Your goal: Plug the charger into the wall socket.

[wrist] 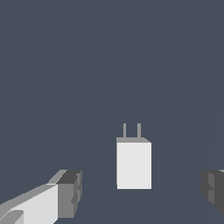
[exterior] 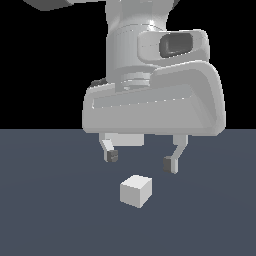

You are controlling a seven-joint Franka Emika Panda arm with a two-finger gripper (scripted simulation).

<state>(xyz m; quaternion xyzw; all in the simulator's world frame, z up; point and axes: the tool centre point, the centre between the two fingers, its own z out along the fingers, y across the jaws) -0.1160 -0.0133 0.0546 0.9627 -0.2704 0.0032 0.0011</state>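
The charger (exterior: 136, 191) is a small off-white block lying on the dark floor. In the wrist view the charger (wrist: 134, 164) shows two thin prongs (wrist: 131, 130) sticking out of one end. My gripper (exterior: 141, 160) is open and empty. It hangs a little above the charger, which lies between the two fingers (wrist: 70, 192) without touching them. A pale grey strip (exterior: 125, 140) shows behind the hand between the fingers. It looks like the lower edge of the wall socket plate. The rest of the plate and its dots are hidden by the hand.
The floor (exterior: 50, 210) is a flat dark blue-grey surface on all sides of the charger. The arm's large white hand (exterior: 155, 105) fills the upper middle of the exterior view and blocks what lies behind it.
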